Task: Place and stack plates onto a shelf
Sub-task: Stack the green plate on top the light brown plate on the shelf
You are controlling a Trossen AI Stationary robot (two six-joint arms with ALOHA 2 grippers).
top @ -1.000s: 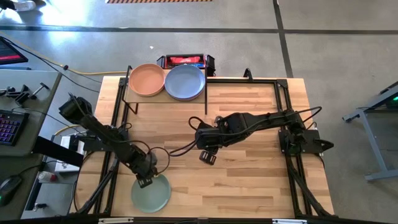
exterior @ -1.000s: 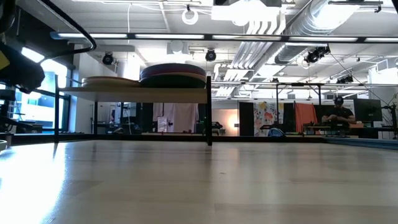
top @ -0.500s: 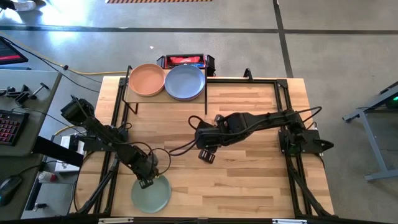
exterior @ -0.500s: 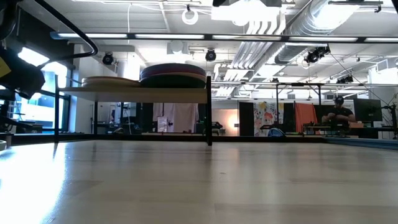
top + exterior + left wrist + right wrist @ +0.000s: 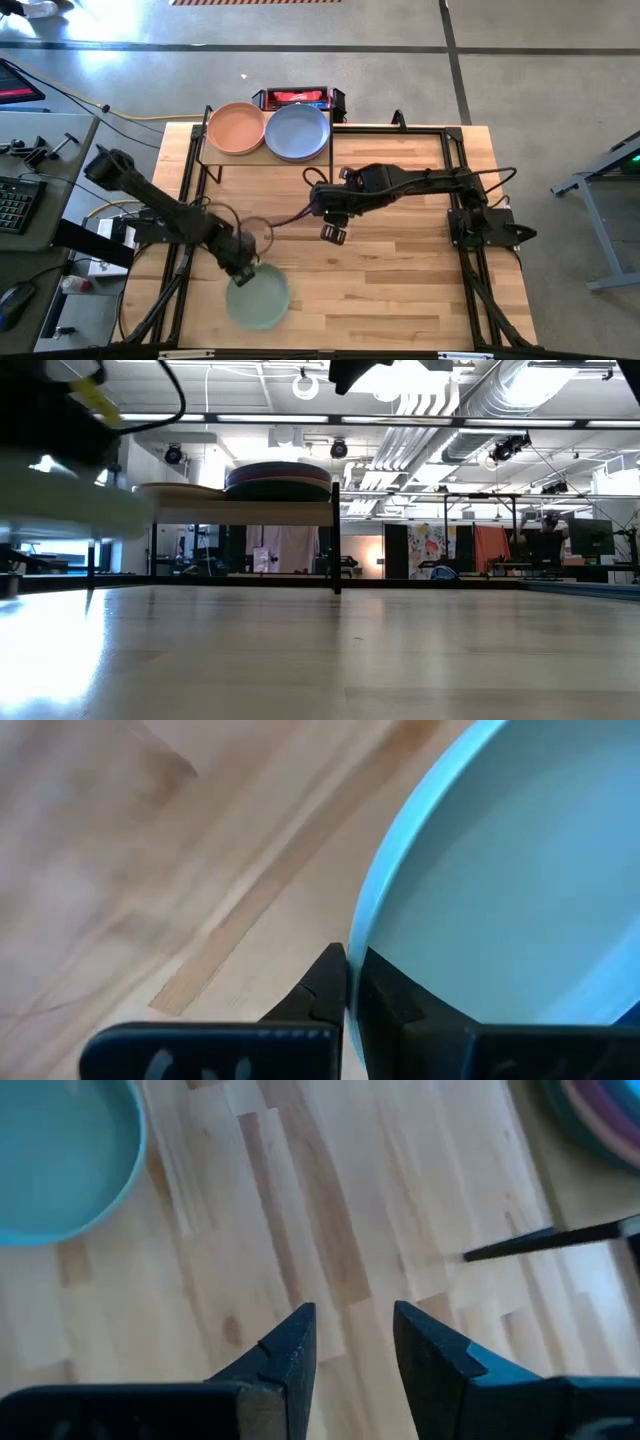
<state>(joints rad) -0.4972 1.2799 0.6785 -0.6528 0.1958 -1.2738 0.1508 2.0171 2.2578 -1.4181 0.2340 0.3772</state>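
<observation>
Butcher-block table, with a big open hall behind it in the low view. I've got the left gripper near the front left, pinched tight on the rim of a pale teal plate; the wrist view shows one finger on each side of the lip. In the low view the plate shows as a blurred pale slab clear of the wood, so I judge it lifted.

Right gripper hangs over mid-table, fingers spread and empty.

At the far left stands the shelf, already carrying two stacks: a peach plate tops the left one, a blue plate the right.

My read on handling: the teal plate looks stiff and matte, not slick, but likely brittle if dropped. Held by one edge, its weight hangs out past the fingers, so it may droop or swivel in the pinch. I'd keep the rim hold, move slowly, and set it down flat and centred on a stack; the shelf has no lip to stop a slide.
</observation>
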